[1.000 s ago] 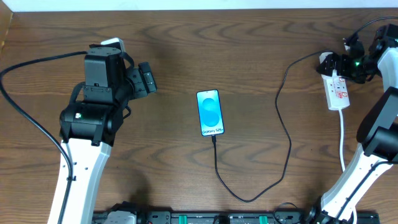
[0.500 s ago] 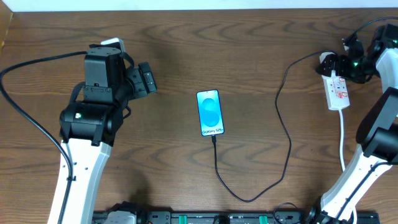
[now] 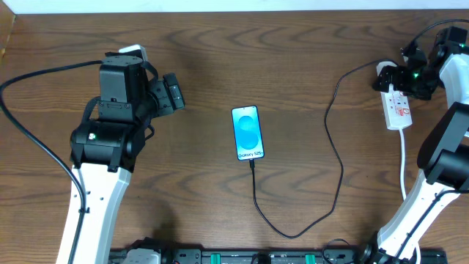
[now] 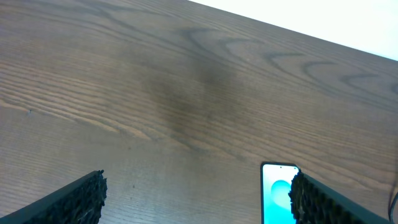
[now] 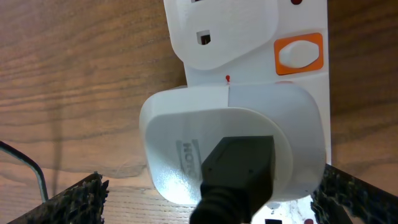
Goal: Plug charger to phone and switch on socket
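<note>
The phone [image 3: 248, 133] lies face up mid-table with its blue screen lit. The charger cable [image 3: 339, 158] has its plug tip in the phone's near end. It loops right and up to the white adapter [image 3: 382, 71], which sits in the far end of the white socket strip [image 3: 399, 110]. My right gripper [image 3: 401, 74] hovers over that end, open. In the right wrist view its fingers [image 5: 74, 199] straddle the adapter [image 5: 186, 130], with an orange switch [image 5: 300, 54] beyond it. My left gripper [image 3: 173, 92] is open and empty left of the phone [image 4: 278, 194].
The strip's white cord [image 3: 404, 161] runs toward the near edge beside the right arm. The left arm's thick black cable [image 3: 33, 139] loops at the table's left side. The table's far edge [image 3: 234, 10] meets a white surface.
My right gripper has barely moved over the strip's far end. The left arm, phone and cable have not moved.
</note>
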Robot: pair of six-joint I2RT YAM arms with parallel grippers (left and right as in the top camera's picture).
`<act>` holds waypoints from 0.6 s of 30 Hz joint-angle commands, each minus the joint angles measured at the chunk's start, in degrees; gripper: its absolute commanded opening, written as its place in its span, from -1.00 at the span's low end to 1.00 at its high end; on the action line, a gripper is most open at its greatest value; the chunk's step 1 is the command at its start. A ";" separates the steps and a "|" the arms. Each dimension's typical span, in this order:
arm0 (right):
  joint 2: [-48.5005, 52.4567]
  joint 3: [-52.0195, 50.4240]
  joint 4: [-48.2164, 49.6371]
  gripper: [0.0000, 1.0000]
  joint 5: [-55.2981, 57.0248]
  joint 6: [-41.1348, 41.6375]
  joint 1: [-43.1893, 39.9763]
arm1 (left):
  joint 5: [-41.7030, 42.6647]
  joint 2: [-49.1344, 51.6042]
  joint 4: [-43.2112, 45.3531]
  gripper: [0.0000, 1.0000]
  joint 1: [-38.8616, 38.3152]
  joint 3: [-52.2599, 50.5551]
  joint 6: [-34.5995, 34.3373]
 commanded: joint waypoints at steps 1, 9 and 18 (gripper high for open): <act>1.29 0.90 -0.35 0.99 -1.03 0.63 0.50 | -0.72 0.00 0.02 0.87 0.00 0.94 0.55; 1.29 0.83 -0.09 0.99 -9.94 0.68 0.50 | -0.72 0.00 0.02 0.87 -0.02 0.94 0.55; 1.29 0.76 -1.99 0.98 -12.28 1.29 0.59 | -0.72 0.00 0.02 0.87 0.00 0.94 0.55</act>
